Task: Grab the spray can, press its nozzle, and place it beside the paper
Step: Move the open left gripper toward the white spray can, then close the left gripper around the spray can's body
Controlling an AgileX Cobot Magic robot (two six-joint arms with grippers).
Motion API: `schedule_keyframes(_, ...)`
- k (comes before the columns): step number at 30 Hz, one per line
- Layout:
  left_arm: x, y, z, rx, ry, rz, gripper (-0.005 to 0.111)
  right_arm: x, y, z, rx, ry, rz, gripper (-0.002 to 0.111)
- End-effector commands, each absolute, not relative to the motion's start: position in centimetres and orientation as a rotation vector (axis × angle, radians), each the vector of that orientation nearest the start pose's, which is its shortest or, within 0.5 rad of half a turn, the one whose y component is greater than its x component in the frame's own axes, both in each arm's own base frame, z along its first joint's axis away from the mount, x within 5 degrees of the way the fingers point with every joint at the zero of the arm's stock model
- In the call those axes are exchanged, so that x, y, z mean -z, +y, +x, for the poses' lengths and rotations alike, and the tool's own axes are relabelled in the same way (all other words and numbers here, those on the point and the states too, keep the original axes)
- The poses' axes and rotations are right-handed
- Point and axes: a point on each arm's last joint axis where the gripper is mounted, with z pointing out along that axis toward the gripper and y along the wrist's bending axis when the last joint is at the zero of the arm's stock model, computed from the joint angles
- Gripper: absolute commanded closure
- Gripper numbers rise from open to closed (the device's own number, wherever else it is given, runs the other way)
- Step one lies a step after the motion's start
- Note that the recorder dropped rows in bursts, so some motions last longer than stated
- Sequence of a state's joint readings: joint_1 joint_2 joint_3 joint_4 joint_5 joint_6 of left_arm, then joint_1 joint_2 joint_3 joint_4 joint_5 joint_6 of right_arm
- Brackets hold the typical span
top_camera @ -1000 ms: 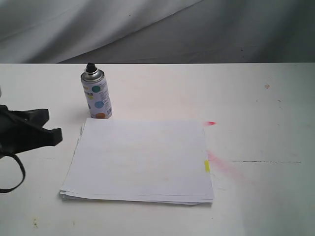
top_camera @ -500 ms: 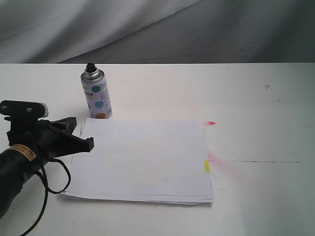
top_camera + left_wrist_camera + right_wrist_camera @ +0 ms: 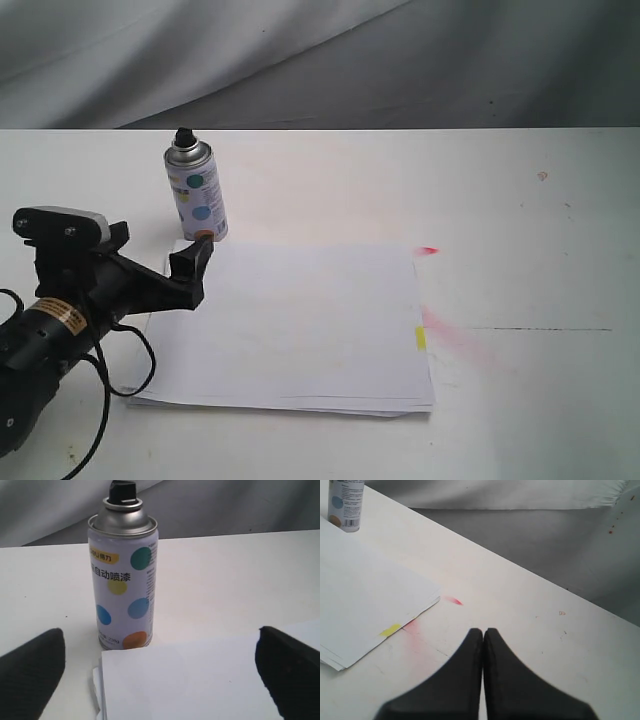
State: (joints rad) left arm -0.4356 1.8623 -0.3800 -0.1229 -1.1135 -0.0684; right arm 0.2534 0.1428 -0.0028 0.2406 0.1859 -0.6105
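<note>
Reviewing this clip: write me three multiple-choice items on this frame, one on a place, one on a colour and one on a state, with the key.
1. Where does the spray can stand?
A. on the middle of the paper
B. on the table beside a corner of the paper
C. at the table's right edge

2. What colour is the nozzle?
A. red
B. black
C. white

3. How is the left end effector?
A. open, holding nothing
B. shut on the spray can
C. shut on the paper

Key:
1 B, it stands upright on bare table just off the paper's corner.
2 B, the button on top is black.
3 A, its fingers are wide apart, short of the can.
</note>
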Motion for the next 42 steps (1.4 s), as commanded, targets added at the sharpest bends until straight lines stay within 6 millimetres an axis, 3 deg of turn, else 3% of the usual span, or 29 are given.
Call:
schedule_keyframes(1, -11.5, -10.7, 24.8, 0.300, 1.838, 0.217, 0.005, -18.9, 2.0, 6.3, 0.045, 1.704, -0.577, 0.108)
schedule_keyframes(6, -11.5, -10.7, 24.9, 0.299, 1.837, 0.212, 0.005, -18.9, 2.0, 6.3, 0.045, 1.704, -0.577, 0.108)
schedule_keyframes(12, -12.1, -11.4, 26.5, 0.305, 1.825, 0.204, 0.005, -18.9, 2.0, 6.3, 0.045, 1.704, -0.577, 0.108)
schedule_keyframes(24, -10.0, -12.9, 30.6, 0.269, 1.892, 0.149, 0.005, -18.9, 2.0, 6.3, 0.045, 1.704, -0.577, 0.108)
schedule_keyframes(31, -9.0, -13.6, 32.5, 0.199, 1.870, 0.212, 0.005, -18.9, 2.0, 6.3, 0.045, 1.704, -0.577, 0.108)
schedule_keyframes(42, -7.9, -12.9, 35.1, 0.157, 1.869, 0.109, 0.005, -18.9, 2.0, 6.3, 0.045, 1.704, -0.577, 0.108)
